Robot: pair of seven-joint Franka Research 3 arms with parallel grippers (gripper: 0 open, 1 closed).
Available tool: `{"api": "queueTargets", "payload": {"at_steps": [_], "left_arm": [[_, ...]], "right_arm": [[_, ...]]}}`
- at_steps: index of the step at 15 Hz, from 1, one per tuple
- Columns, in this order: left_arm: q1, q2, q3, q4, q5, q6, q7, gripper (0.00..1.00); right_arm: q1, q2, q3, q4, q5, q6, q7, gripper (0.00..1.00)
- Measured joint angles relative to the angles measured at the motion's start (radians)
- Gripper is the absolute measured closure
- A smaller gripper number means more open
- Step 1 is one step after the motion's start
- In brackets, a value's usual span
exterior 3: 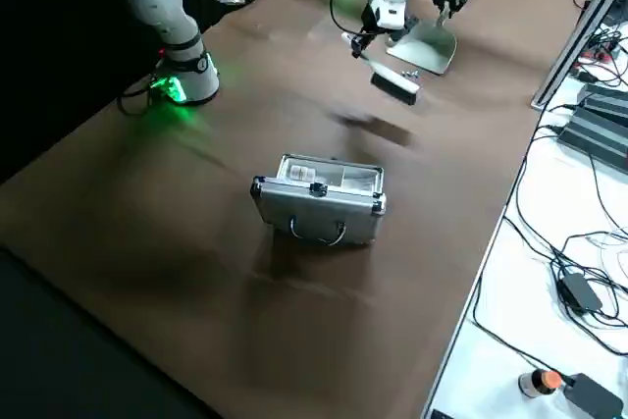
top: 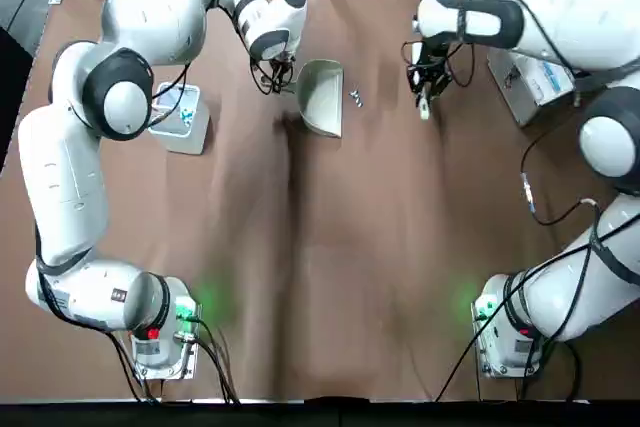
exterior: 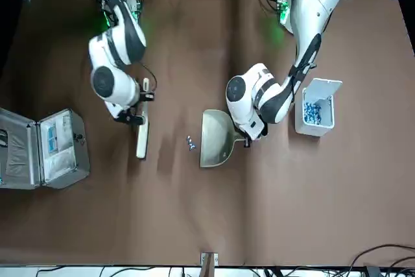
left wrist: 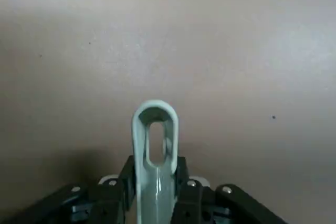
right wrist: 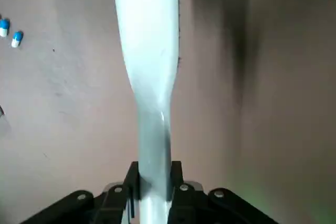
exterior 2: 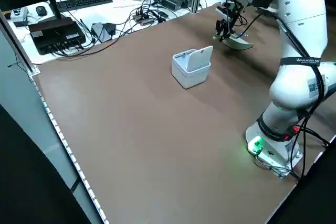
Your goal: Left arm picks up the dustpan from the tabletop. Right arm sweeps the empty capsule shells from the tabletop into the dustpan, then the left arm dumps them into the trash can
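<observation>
beside one dustpan (exterior: 217,137): several capsule shells (exterior: 190,143), two grippers (left wrist: 156,182) (right wrist: 155,182) gripping.

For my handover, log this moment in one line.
left gripper: shut on dustpan | right gripper: shut on brush | capsule shells: on tabletop, outside dustpan

The pale green dustpan (top: 321,99) is at the far part of the brown tabletop (top: 350,277), its wide mouth facing right. Just beside this mouth lie small blue-and-white capsule shells (top: 356,98) in a cluster. The white trash can (top: 183,129) stands upright at left, lid open.
</observation>
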Motion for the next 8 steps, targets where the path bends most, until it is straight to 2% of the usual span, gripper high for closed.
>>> {"api": "queueTargets", "payload": {"at_steps": [4,8], "left_arm": [[-0.006,0.002,0.005,0.002,0.000,0.000,0.000,0.67],[-0.036,0.003,0.034,0.008,0.000,-0.001,0.000,0.67]], "right_arm": [[0.069,0.105,0.002,0.084,-0.019,0.015,0.070,0.73],[0.120,0.168,0.002,0.103,-0.025,0.119,0.098,0.73]]}}
